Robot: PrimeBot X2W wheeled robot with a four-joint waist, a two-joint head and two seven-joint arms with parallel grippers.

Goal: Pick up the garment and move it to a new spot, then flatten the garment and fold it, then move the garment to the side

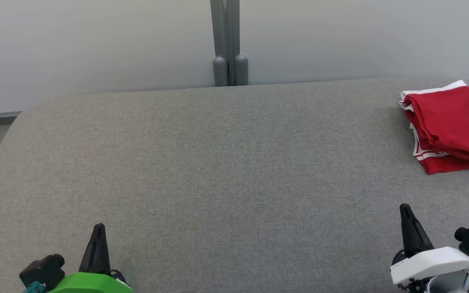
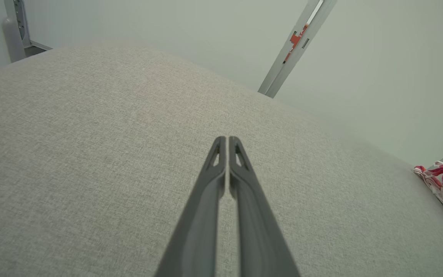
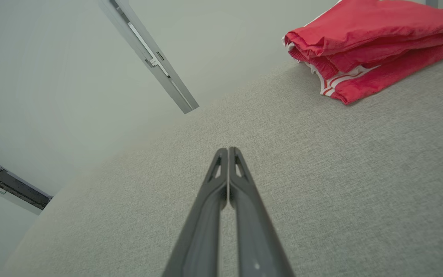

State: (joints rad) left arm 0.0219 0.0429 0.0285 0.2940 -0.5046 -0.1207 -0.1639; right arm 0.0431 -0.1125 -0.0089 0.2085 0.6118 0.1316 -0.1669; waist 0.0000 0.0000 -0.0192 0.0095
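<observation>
The left gripper (image 1: 98, 228) hangs raised at the near left of the grey fabric-covered counter (image 1: 226, 162), and the right gripper (image 1: 405, 209) at the near right. Both point away from the robot. On each, the two dark fingers (image 2: 210, 184) are pressed together along their length, holding nothing, with their tips well above the fabric. The folded red garment (image 1: 450, 122), trimmed with white stripes, lies at the counter's far right edge, beyond the right gripper and well apart from it.
</observation>
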